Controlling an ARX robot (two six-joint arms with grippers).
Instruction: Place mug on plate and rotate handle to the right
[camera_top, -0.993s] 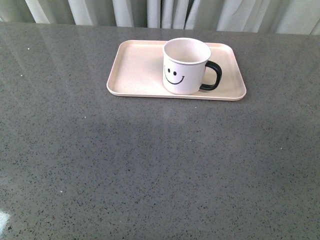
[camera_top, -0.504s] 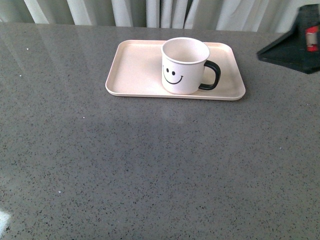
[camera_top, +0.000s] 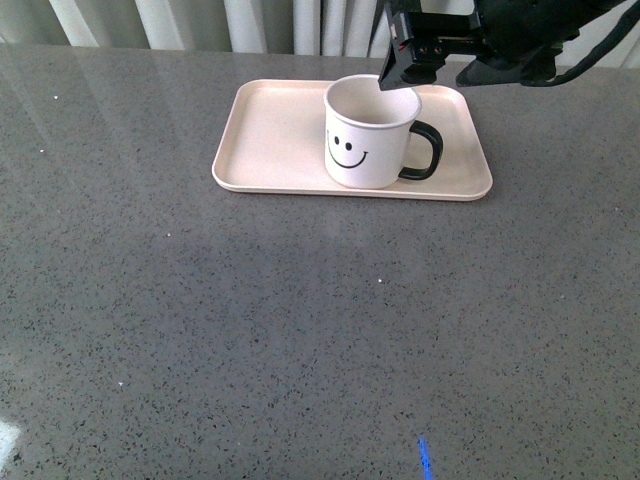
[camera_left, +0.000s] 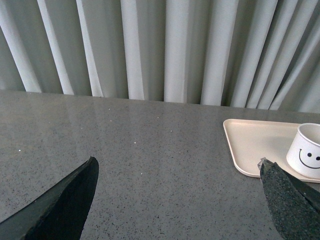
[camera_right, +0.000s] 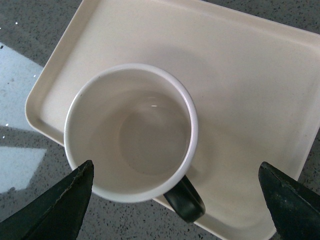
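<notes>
The white mug (camera_top: 368, 135) with a black smiley face stands upright on the pale pink plate (camera_top: 275, 140). Its black handle (camera_top: 426, 150) points right. My right gripper (camera_top: 428, 72) hangs open just above and behind the mug's rim, holding nothing. In the right wrist view I look down into the empty mug (camera_right: 130, 132), with its handle (camera_right: 185, 200) and the plate (camera_right: 240, 75) below the open right gripper (camera_right: 175, 164). My left gripper (camera_left: 177, 161) is open over bare table, with the mug (camera_left: 306, 156) and plate (camera_left: 255, 145) off to one side.
The grey speckled table (camera_top: 300, 330) spreads wide in front of the plate. Pale curtains (camera_top: 250, 25) hang along the table's far edge. The right arm's black body (camera_top: 530, 35) fills the upper right of the front view.
My right arm has come in from the right edge of the front view and now hovers over the mug. The mug and plate have not moved.
</notes>
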